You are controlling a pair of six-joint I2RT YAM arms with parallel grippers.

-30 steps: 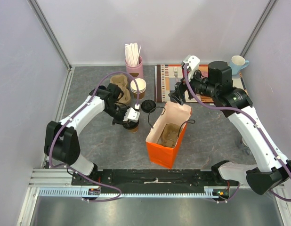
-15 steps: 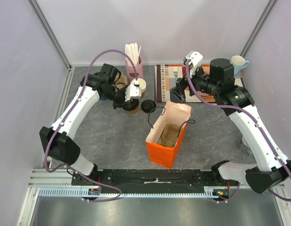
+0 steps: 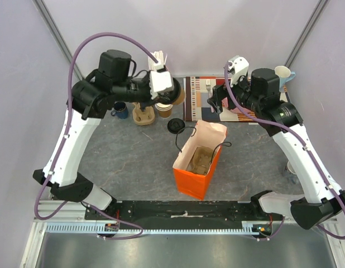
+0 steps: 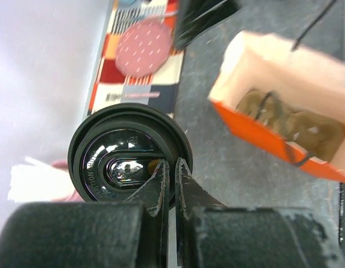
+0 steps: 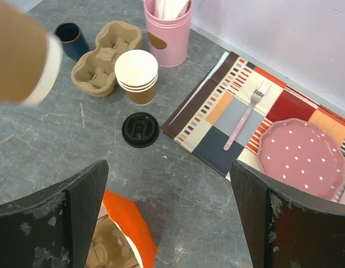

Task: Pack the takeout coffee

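One step looks done, the pickup: the left tool (image 4: 172, 164) is clenched on the black lid rim of the takeout coffee (image 4: 114, 159), which hangs above the table (image 3: 133, 162), off to one side of the orange bag (image 3: 190, 180). What appears left is carrying the cup over and lowering it into the bag. The right tool (image 5: 168, 167) gapes wide, holding nothing.

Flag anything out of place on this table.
One loose black lid lies flat on the table between the cup stack and the orange bag, capping no cup. No spill shows.
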